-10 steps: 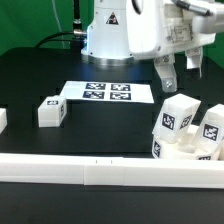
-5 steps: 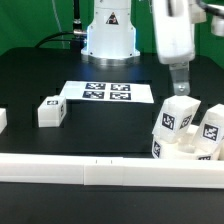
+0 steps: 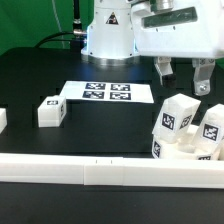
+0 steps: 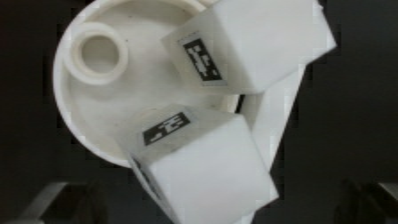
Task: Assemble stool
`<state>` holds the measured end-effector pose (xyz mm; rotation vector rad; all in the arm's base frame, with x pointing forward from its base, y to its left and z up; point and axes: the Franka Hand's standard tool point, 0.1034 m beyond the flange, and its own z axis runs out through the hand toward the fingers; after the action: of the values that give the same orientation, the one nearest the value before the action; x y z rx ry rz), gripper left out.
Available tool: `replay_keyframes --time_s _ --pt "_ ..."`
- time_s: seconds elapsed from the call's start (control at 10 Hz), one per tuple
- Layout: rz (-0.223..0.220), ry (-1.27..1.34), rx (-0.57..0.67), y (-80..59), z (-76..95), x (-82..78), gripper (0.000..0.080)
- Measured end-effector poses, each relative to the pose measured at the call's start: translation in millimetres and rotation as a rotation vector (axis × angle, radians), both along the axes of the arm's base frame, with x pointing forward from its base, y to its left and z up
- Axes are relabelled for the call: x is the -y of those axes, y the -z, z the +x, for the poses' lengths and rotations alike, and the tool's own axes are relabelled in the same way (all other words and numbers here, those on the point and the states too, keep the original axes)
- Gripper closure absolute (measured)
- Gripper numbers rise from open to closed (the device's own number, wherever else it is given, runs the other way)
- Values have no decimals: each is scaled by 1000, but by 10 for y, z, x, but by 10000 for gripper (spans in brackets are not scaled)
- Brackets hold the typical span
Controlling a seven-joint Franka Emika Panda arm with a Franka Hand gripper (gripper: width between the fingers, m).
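The round white seat lies at the exterior view's right, with two white tagged legs standing in it. A third leg lies loose on the black table at the left. My gripper hangs open just above the nearer standing leg and holds nothing. In the wrist view the seat shows an empty socket, and both legs point up at the camera. My dark fingertips stand wide on either side of the nearer leg.
The marker board lies flat at mid-table before the robot base. A long white rail runs across the front. A small white piece sits at the left edge.
The gripper has turned about its vertical axis above the seat, so both fingers now show side by side. It stayed open. The stool parts have not moved.
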<state>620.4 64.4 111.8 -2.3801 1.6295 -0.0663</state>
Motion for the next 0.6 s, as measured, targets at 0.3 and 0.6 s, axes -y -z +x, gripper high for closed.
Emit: replay_keyframes --time_s 0.3,0.6 --pt "-81 -300 37 12 -8 6 150" --pt "-162 -710 53 88 -9 -57 150"
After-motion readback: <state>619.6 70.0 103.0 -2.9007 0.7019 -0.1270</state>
